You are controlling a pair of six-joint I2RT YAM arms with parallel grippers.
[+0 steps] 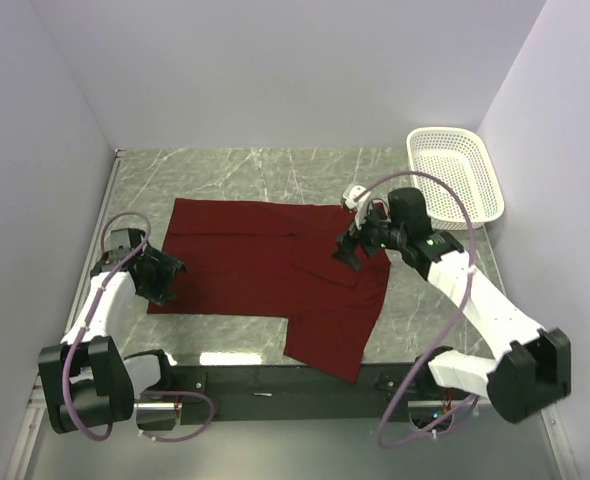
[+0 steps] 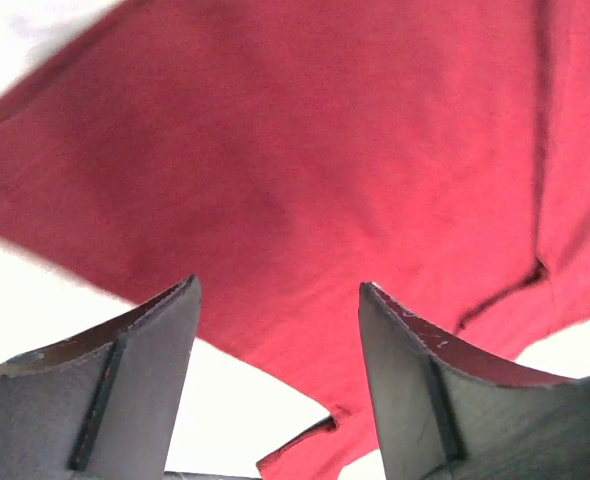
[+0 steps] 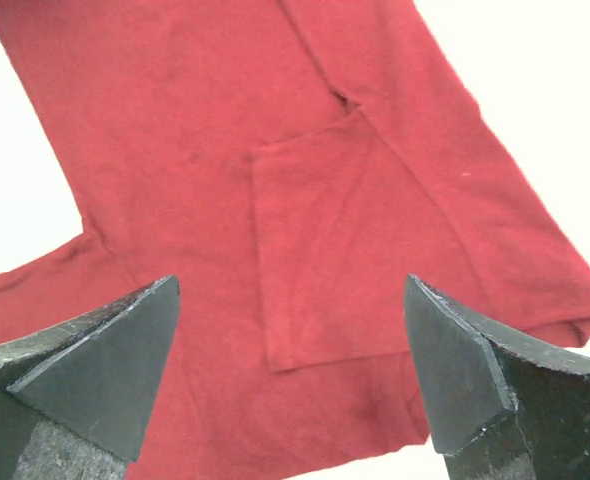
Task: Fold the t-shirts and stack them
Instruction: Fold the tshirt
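Note:
The dark red t-shirt (image 1: 245,265) lies spread flat on the marble table (image 1: 235,170), with one sleeve folded in over the body (image 3: 345,260). My left gripper (image 1: 170,280) hovers at the shirt's left edge. In the left wrist view it (image 2: 278,300) is open, with nothing between its fingers and the shirt's hem (image 2: 305,150) below. My right gripper (image 1: 347,255) hangs above the right part of the shirt. Seen from the right wrist, it (image 3: 290,290) is wide open over the folded-in sleeve, holding nothing.
A white mesh basket (image 1: 455,175) stands at the back right corner of the table. White walls close in the table on the left, back and right. The arm bases sit along the near edge.

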